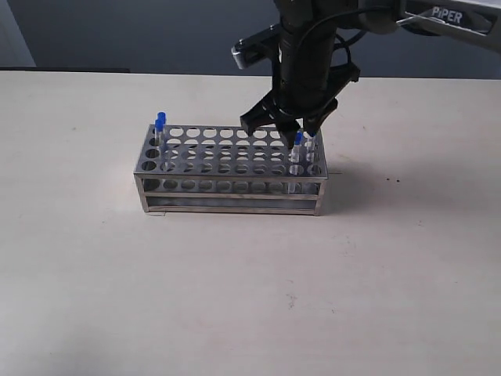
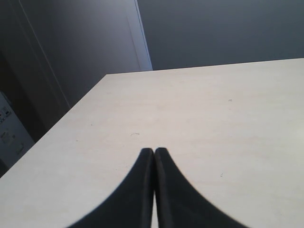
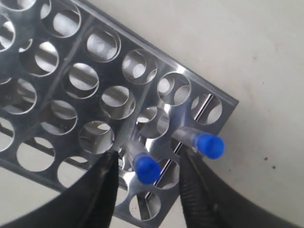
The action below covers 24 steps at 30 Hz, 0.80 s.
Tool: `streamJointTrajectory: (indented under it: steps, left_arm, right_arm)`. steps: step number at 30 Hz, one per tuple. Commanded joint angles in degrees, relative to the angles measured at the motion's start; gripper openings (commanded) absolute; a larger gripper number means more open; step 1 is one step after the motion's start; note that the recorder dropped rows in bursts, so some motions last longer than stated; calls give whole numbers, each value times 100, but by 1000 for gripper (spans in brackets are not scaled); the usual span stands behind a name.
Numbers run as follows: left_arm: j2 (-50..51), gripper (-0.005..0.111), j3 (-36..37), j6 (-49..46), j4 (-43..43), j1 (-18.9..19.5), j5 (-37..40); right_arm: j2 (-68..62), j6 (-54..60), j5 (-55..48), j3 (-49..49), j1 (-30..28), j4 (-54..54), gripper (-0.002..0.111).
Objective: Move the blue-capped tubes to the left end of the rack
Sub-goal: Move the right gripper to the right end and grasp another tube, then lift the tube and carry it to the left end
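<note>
Blue caps top four tubes in the steel rack. The left pair stands at the rack's nine o'clock end, in the back corner holes right by the end edge. The right pair stands at the three o'clock end, close together in the last columns beside that end's edge. The rows of holes between the two pairs are open.

My right gripper hangs just above the right pair, jaws apart. From the wrist, the nearer tube sits between my right gripper's dark fingers, with a gap on each side, so nothing is clamped. The farther tube leans just outside one finger, near the rack's corner.

The pale table spreads wide at the rack's six o'clock. Its far edge lies nearer, at twelve o'clock.

My left gripper is pressed together above bare tabletop, with the table's edge and a dark wall beyond it.
</note>
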<state>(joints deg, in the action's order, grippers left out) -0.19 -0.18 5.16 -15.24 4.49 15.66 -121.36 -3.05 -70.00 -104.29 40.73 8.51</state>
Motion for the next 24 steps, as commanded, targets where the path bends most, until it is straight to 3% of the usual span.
streamJointTrajectory:
  steps: [1,4,7,24]
  left_arm:
    - [19,0,18,32,18,-15,-67]
    - [19,0,18,32,18,-15,-67]
    - [19,0,18,32,18,-15,-67]
    - [19,0,18,32,18,-15,-67]
  right_arm:
    - [-116,-14,4,21,-21,-12,39]
    - [-170,-14,13,21,-21,-1,24]
    - [-180,-14,46,21,-21,-1,-1]
    - [1045,35,517,1,4,-248,0]
